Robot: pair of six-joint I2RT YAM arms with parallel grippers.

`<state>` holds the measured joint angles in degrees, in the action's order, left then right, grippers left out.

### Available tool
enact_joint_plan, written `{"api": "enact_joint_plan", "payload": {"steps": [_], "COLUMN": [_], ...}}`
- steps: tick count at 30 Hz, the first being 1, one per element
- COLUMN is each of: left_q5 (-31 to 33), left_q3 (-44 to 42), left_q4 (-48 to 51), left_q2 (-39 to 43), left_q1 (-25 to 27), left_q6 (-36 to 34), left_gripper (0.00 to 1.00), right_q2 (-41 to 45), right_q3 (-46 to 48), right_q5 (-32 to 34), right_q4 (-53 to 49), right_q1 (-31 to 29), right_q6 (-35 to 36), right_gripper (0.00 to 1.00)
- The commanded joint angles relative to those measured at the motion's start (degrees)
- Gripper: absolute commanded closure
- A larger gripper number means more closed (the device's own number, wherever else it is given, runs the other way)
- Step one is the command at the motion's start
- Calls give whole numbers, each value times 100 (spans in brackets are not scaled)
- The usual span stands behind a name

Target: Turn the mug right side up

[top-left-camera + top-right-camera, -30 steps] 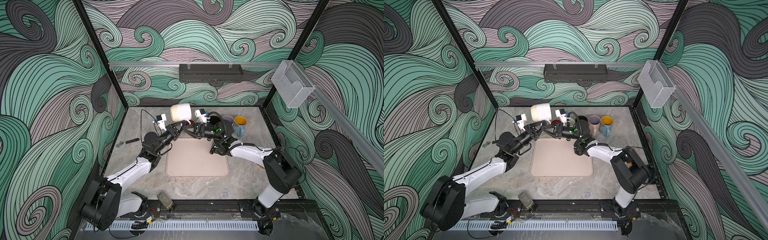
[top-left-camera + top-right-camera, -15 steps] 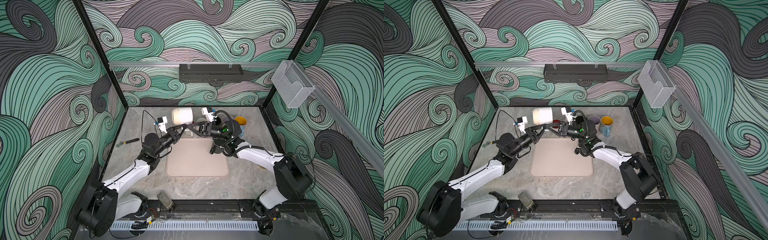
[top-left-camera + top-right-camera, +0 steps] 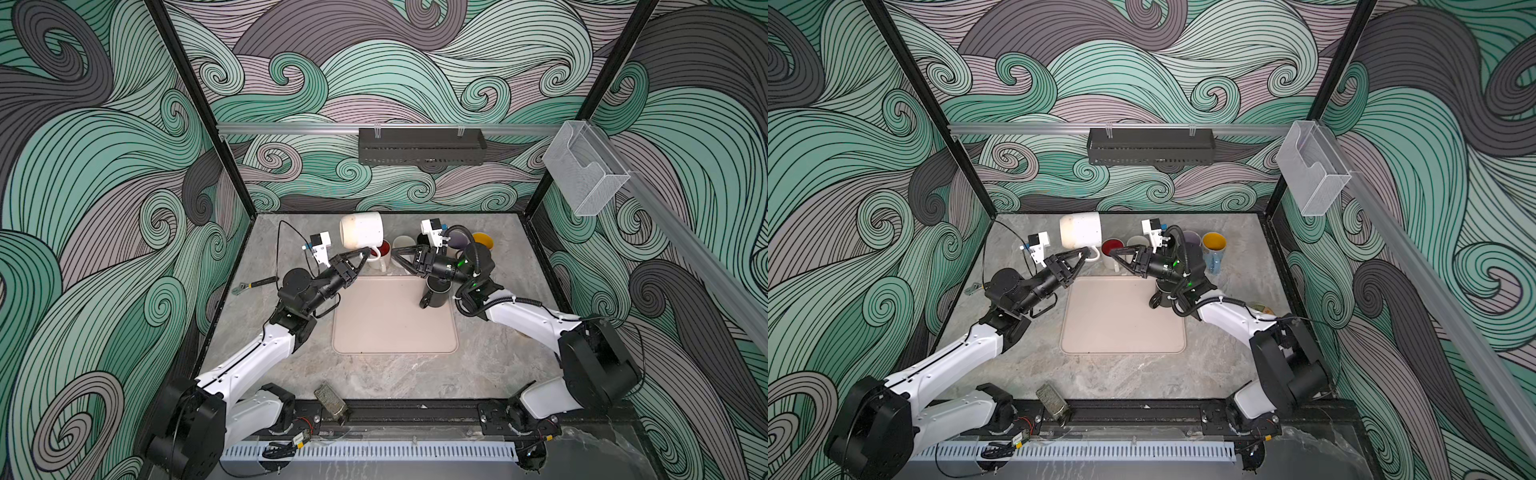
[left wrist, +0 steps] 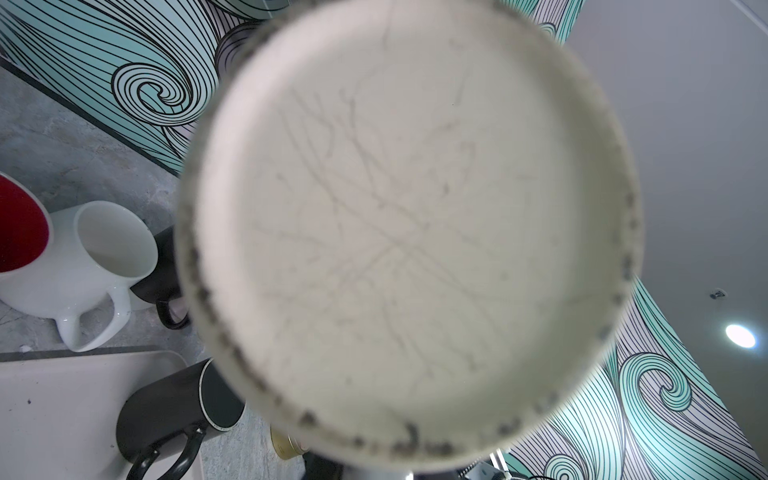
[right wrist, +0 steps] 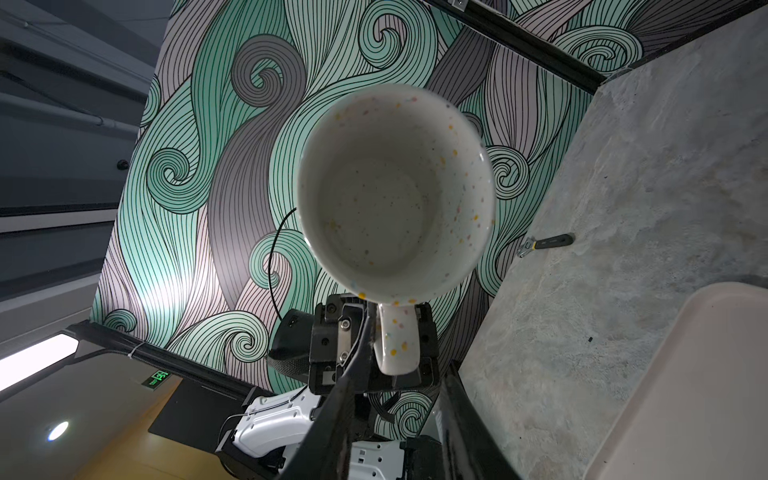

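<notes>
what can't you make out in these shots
- Left wrist view: the blurred base of the speckled cream ceramic mug fills the frame, hiding the left hand.
- Both top views: the right arm covers the top of the glossy black ceramic mug.
- In a top view: the small black-handled metal tool is too small to identify.

Our left arm (image 3: 249, 361) reaches from the near left toward the far middle. The left pincer (image 3: 365, 252) is clamped on the handle of the mug (image 3: 361, 230), holding it in the air. Our right arm (image 3: 528, 318) stretches leftward with a level wrist. The right pincer (image 3: 395, 251) is slightly parted and empty, and points at the left one.
</notes>
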<state>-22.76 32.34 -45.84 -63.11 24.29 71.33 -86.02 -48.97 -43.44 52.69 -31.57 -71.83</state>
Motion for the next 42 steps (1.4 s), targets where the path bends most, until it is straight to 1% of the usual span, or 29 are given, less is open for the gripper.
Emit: {"api": "enact_joint_plan", "payload": {"steps": [1,11,22,26,28,29,42], "left_q5": [-61,-61,-114,-149,-165,-174,-237], "left_q3": [73,18,44,53,47,50,34], "left_q4": [-756,-1027,-1230,-1261,-1283,-1292,-1452], "left_q2": [136,-1,-175,-197,-219,-228,-368], "left_q1": [5,5,5,6,7,7,14], "left_q6": [-116,54,170,203,215,215,303], "left_gripper": [100,100,100,100,100,100,100], "right_q2": [-201,-581,-1018,-1122,-1167,-1178,-1385], "right_q3": [-29,-139,-384,-445,-491,-516,-824], "right_q5": [76,74,24,29,12,23,-2], "right_q4": [564,1121,1496,1569,1560,1541,1605], "right_q1": [-7,-57,-313,-342,-345,-347,-435], "right_q6": [-203,-395,-568,-625,-646,-652,-778], "right_gripper": [63,64,64,65,70,71,71]}}
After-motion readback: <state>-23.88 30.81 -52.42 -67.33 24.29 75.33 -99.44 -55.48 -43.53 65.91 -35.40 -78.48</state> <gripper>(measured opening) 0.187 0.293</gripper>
